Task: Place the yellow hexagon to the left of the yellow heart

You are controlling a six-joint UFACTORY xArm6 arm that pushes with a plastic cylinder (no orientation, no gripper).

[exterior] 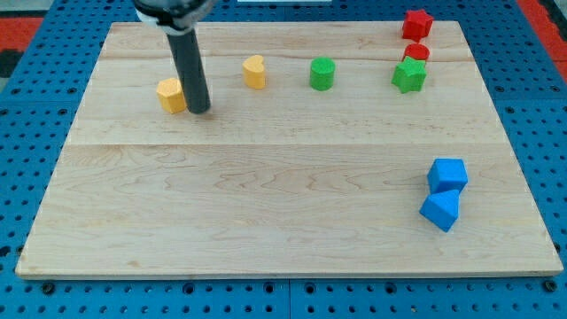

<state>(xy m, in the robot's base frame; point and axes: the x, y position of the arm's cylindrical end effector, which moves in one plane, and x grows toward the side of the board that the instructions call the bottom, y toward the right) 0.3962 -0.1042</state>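
Observation:
The yellow hexagon (pixel 170 95) lies on the wooden board at the view's upper left. The yellow heart (pixel 254 72) lies to its right and a little nearer the view's top, a clear gap between them. My tip (pixel 199 111) rests on the board right against the hexagon's right side, between the hexagon and the heart. The dark rod rises from the tip to the arm at the view's top.
A green cylinder (pixel 322 73) lies right of the heart. A green star (pixel 409 76), a red cylinder (pixel 416 53) and a red star (pixel 416 23) cluster at the upper right. Two blue blocks (pixel 447 175) (pixel 440 211) touch at the lower right. The board (pixel 266 204) sits on blue pegboard.

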